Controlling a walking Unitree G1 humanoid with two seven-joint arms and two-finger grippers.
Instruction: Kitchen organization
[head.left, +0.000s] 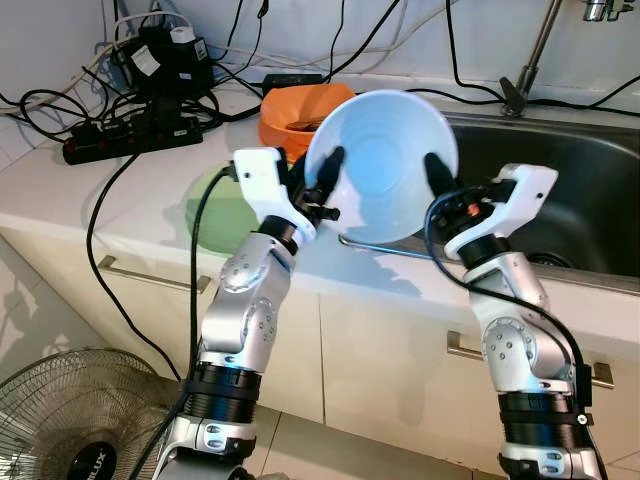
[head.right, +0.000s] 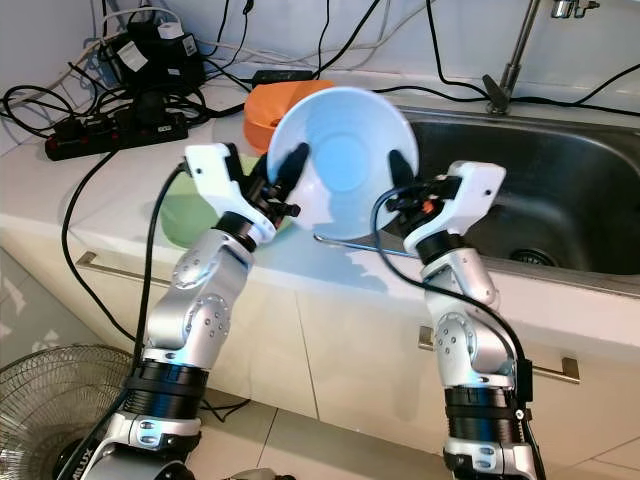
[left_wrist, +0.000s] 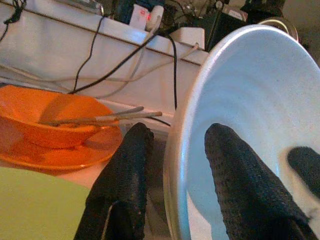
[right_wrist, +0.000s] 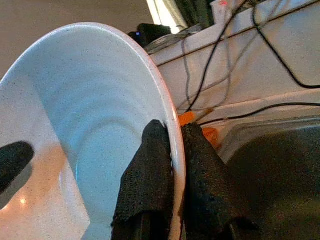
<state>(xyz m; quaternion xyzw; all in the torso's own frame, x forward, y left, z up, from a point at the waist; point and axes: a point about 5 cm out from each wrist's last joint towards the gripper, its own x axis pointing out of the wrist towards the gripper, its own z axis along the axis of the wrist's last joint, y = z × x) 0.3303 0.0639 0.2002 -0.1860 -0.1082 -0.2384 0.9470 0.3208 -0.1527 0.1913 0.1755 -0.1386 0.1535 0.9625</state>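
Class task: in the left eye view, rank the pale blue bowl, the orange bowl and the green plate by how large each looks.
1. pale blue bowl, held up nearer the camera, which enlarges it.
2-3. orange bowl and green plate: both partly hidden, so unranked.

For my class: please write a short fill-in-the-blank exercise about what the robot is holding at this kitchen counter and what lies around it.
1. Both grippers, left gripper and right gripper, grip the rim of a pale blue ____.
2. The orange bowl holds ____.
3. To the robot's right lies a steel ____.
4. The power strip is coloured ____.

Missing words: bowl; chopsticks; sink; black
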